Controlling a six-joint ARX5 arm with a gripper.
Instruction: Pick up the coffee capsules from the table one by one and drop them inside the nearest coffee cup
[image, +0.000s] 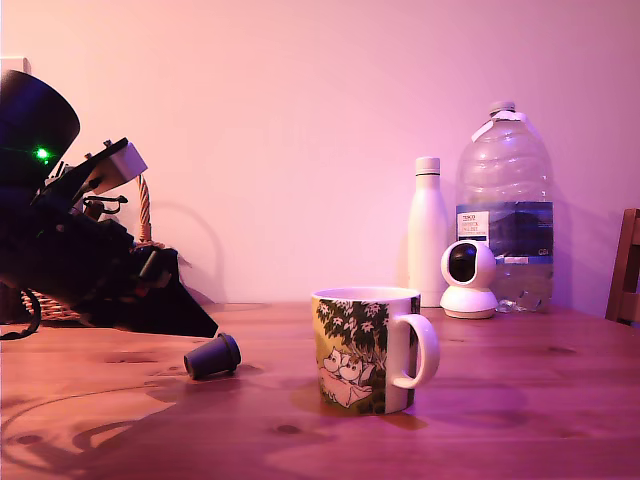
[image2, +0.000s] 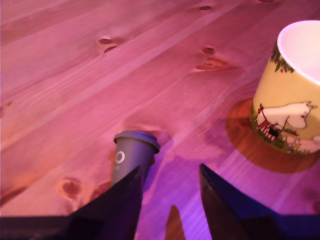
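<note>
One coffee capsule (image: 212, 356) is in sight, lying on its side on the table (image: 520, 400), just to the exterior view's left of the coffee cup (image: 365, 350). The gripper (image2: 170, 192) sits low beside the capsule with its jaws parted and empty, one finger (image2: 125, 200) close against the pod. Nothing is grasped yet; whether the cup already holds capsules cannot be seen.

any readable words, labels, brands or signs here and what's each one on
"TESCO", only just legible: white patch on the dark blue label of the large clear plastic water bottle.
Rest of that label's print: too small to read.
Small dark grey tapered coffee capsule: a white ring mark, no letters.
White ceramic mug with green foliage and pale cartoon figures: pictures only, no text.
Slim white bottle and white dome camera: no readable text.
</note>
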